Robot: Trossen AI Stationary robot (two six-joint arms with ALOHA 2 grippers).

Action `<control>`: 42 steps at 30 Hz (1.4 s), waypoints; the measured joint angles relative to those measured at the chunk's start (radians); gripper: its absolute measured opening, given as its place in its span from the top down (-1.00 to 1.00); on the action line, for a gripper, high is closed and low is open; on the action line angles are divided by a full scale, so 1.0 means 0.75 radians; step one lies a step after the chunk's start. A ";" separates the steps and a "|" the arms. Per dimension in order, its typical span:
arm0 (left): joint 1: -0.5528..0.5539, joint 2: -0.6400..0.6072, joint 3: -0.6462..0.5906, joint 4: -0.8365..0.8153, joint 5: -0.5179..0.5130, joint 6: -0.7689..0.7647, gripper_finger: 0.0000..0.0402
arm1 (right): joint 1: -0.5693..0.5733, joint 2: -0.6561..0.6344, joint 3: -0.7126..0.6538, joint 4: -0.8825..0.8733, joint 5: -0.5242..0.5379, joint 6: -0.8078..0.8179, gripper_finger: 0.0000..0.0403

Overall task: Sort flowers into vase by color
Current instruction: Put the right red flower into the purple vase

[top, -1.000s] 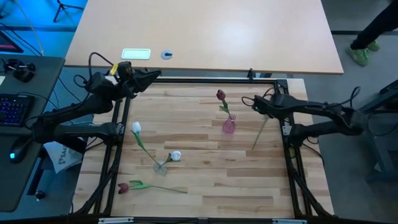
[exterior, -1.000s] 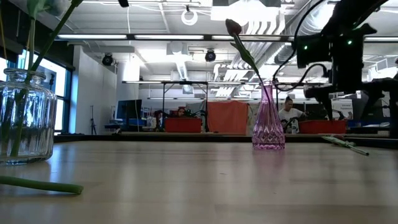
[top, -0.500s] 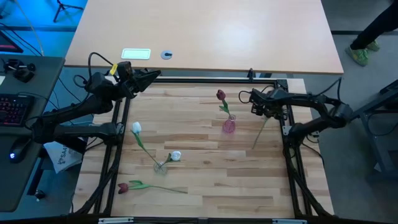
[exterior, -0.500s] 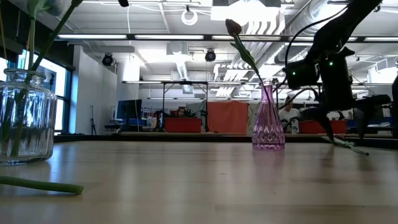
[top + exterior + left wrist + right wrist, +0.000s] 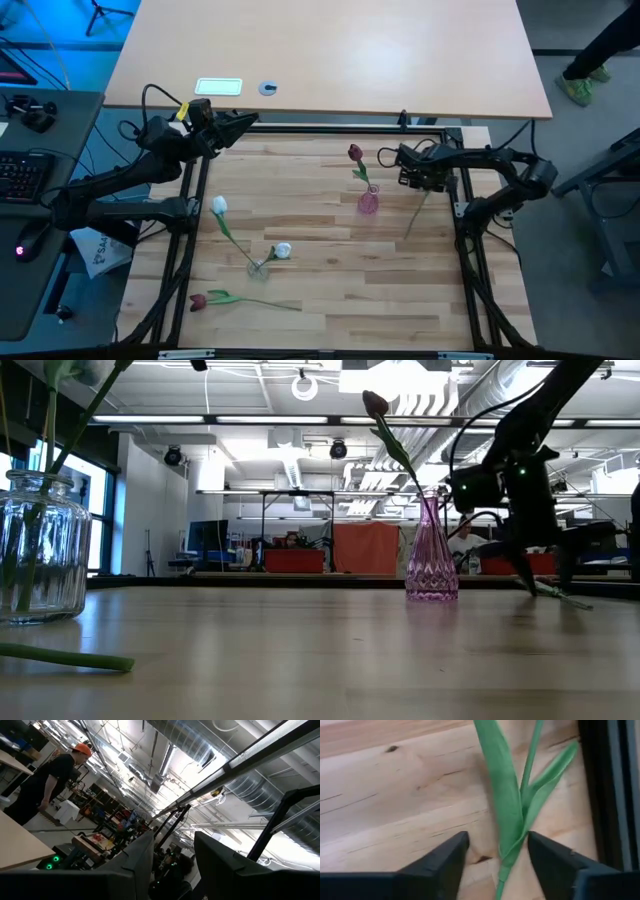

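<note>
Right hand wide over table, tulip stem lying between its fingers

You had the high camera looking straight down on the whole table. The low camera sat at tabletop height, facing the room, and shared the pink vase with it. Your left wrist camera pointed up at ceiling ducts; the right one hung close over the wood.
</note>
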 joint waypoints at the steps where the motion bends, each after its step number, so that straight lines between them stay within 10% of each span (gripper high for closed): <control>1: 0.000 0.000 0.000 0.000 0.000 0.000 0.35 | 0.000 0.000 0.000 0.000 0.002 -0.009 0.17; 7: 0.000 0.000 0.000 0.001 0.000 0.001 0.35 | 0.001 -0.009 0.000 0.009 -0.003 -0.184 0.93; 21: 0.069 0.000 0.000 0.001 -0.006 0.023 0.35 | 0.114 -0.619 0.034 0.065 0.061 -0.431 0.99; 30: 0.090 0.000 0.000 0.001 -0.008 0.001 0.35 | 0.299 -1.099 0.117 0.661 0.034 -0.883 1.00; 35: 0.090 0.000 0.000 0.000 -0.008 0.001 0.35 | 0.471 -1.156 0.121 0.975 -0.112 -1.113 1.00; 42: 0.090 0.000 0.000 -0.001 -0.008 0.002 0.35 | 0.730 -0.982 0.119 1.184 0.075 -1.314 1.00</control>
